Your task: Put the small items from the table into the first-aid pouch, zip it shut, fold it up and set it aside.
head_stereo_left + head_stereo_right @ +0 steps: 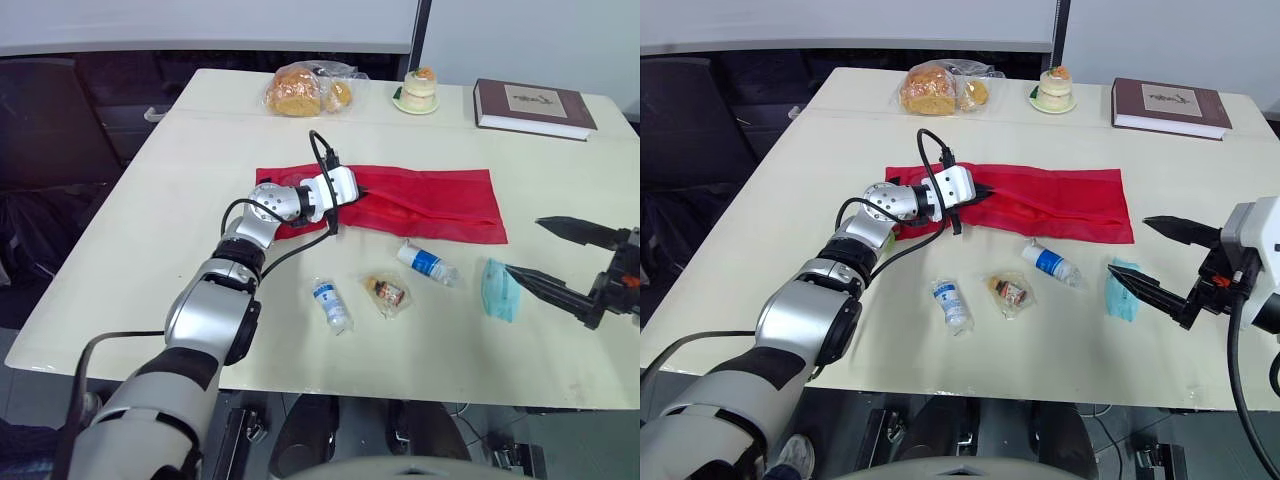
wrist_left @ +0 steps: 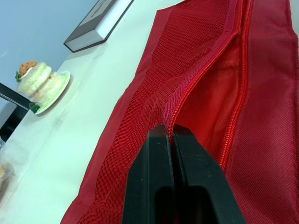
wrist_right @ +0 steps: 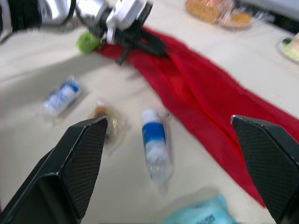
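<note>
L: I see my left gripper [image 2: 170,134] pinched shut on the flat red mesh fabric pouch [image 1: 430,205] at its zip edge | R: my right gripper [image 1: 525,246] spread wide, just beside the teal soft packet [image 1: 498,290]

along the far edge of the tabletop [image 1: 150,250] you've got a clear bag of bread rolls [image 1: 305,90] left of the middle. a small layered cake [image 1: 421,84] sits on a green plate [image 1: 400,103] further right. a dark book [image 1: 533,107] lies flat near the far right corner.
</note>
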Controlling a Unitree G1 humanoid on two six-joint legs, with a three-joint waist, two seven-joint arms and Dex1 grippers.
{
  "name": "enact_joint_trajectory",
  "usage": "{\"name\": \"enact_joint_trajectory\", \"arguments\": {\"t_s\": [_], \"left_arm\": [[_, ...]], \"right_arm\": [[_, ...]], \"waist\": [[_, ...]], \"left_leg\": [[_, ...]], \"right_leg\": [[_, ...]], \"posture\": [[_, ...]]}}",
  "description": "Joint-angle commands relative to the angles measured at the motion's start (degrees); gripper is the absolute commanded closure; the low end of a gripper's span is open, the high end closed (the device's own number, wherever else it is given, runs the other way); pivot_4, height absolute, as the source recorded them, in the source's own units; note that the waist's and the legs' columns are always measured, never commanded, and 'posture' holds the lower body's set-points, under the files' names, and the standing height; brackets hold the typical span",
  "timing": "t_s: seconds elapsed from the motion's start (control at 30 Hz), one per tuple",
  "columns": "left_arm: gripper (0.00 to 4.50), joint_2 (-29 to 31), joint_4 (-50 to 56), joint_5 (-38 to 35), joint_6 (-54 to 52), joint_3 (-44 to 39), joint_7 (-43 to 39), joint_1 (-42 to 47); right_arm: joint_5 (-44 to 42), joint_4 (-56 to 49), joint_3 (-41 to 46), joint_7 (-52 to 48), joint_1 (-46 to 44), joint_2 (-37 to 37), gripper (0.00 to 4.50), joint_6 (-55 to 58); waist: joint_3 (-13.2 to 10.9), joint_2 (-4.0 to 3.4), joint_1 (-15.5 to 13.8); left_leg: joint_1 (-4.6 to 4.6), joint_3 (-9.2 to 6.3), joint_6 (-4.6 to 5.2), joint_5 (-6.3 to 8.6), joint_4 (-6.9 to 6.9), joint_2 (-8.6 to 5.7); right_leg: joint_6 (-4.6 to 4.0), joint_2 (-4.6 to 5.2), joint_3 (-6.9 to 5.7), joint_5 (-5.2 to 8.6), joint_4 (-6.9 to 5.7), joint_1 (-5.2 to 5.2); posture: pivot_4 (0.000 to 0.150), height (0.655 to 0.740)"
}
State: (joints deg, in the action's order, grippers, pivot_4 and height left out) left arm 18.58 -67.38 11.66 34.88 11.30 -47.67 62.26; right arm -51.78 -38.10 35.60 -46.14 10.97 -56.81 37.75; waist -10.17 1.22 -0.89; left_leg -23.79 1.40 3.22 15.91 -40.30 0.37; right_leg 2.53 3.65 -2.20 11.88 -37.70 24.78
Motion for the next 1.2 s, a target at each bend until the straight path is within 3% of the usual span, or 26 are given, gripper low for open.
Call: {"name": "enact_joint_trajectory", "arguments": {"t_s": [0.03, 0.23, 0.37, 0.7, 0.9, 1.03, 1.2], "left_arm": [[4.44, 0.0, 2.2, -0.1, -0.5, 0.0, 0.0, 1.0], [4.44, -0.1, 1.5, 0.5, -1.4, 0.3, 0.1, 1.8], [4.44, -0.2, 1.4, 0.4, -1.7, 0.3, -0.3, 1.5], [4.44, -0.3, 1.5, 0.4, -1.7, 0.4, -1.5, 0.9], [4.44, 0.5, 1.6, 0.2, -1.8, 0.2, -2.7, 1.1], [4.44, 1.9, 2.9, -0.1, -1.5, 0.4, -5.5, 0.0], [4.44, 4.4, 6.0, -0.8, -1.3, 0.2, -9.1, -2.3]], "right_arm": [[4.2, 2.5, -5.6, -2.2, -2.3, -0.8, 0.00, -2.2], [9.8, 6.4, -13.5, -7.7, -7.5, -0.1, 0.00, -8.0], [7.1, 13.5, -7.3, -16.0, -11.7, -0.3, 0.00, -13.0], [12.9, 23.7, 1.6, -31.2, -7.7, -6.9, 0.00, -18.2], [12.9, 21.6, 0.9, -30.8, -7.3, -5.5, 0.00, -17.3], [20.2, 19.1, -4.4, -24.2, -5.6, -3.6, 0.00, -18.5], [19.6, 15.2, -7.8, -20.3, -6.5, 0.0, 0.00, -17.8]], "waist": [[0.0, 0.01, 0.0], [0.0, 0.00, 0.0], [0.0, 0.00, 0.0], [0.0, 0.00, 0.0], [0.0, 0.00, 0.0], [0.0, 0.00, 0.0], [0.0, -0.04, 0.2]], "left_leg": [[0.00, 0.00, 0.00, 0.00, 0.00, 0.00], [-0.01, 0.00, 0.00, 0.00, 0.00, 0.00], [-0.01, 0.01, 0.00, 0.00, -0.05, -0.02], [0.02, -0.04, 0.00, 0.00, -0.05, -0.02], [0.02, -0.04, -0.01, 0.00, -0.05, -0.01], [0.02, -0.04, -0.01, 0.00, -0.05, -0.01], [0.05, 0.01, -0.02, -0.01, -0.05, 0.00]], "right_leg": [[0.00, 0.00, 0.00, 0.00, 0.00, 0.00], [0.00, -0.02, 0.00, 0.00, 0.00, 0.01], [0.02, -0.01, 0.01, -0.01, 0.01, -0.01], [0.03, 0.01, -0.04, -0.02, -0.03, -0.03], [0.03, 0.02, -0.03, -0.02, -0.02, -0.03], [0.03, 0.02, -0.04, -0.02, -0.03, -0.03], [0.02, 0.01, 0.01, -0.02, -0.06, -0.01]], "posture": [[0.150, 0.7289], [0.150, 0.7289], [0.150, 0.7289], [0.150, 0.7289], [0.150, 0.7289], [0.150, 0.7289], [0.150, 0.7289]]}}
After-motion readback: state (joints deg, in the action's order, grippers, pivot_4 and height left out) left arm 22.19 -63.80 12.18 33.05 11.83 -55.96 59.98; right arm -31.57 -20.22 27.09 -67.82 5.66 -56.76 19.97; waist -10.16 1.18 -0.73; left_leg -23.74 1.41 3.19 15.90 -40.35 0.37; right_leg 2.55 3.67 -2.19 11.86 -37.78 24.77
